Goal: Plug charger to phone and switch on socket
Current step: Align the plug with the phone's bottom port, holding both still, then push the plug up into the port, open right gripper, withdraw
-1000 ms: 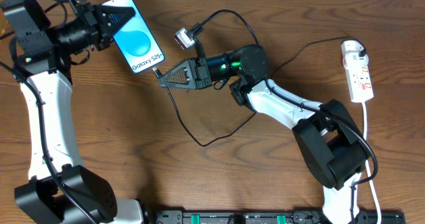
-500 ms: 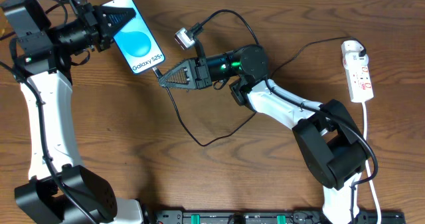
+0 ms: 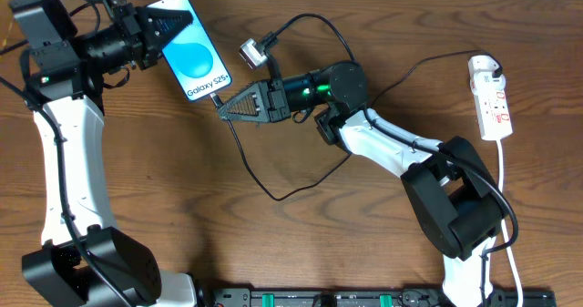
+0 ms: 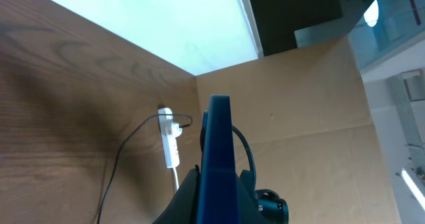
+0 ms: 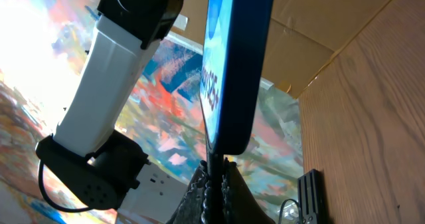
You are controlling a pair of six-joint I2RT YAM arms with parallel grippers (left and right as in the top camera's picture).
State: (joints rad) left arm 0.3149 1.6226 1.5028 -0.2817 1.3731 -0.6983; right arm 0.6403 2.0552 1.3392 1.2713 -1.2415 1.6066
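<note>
At top left | left claw (image 3: 173,22) pinching phone (image 3: 196,56) | right claw (image 3: 223,107) pinching charger (image 3: 277,199) | socket (image 3: 492,102) apart

Overhead: left gripper (image 3: 150,23) fingers cover the phone (image 3: 193,50) at its top end. The tip of the charger (image 3: 273,190) sticks out past the right gripper (image 3: 221,106) fingertips at the phone's lower edge, but can't tell if it's seated. Switch on the socket (image 3: 490,96) is too small to read. Its cord (image 3: 507,243) runs off the bottom edge. Left wrist: phone edge-on, screen unseen, lower end cut by the frame. Right wrist: phone top cropped, port junction too dark to make out.
</note>
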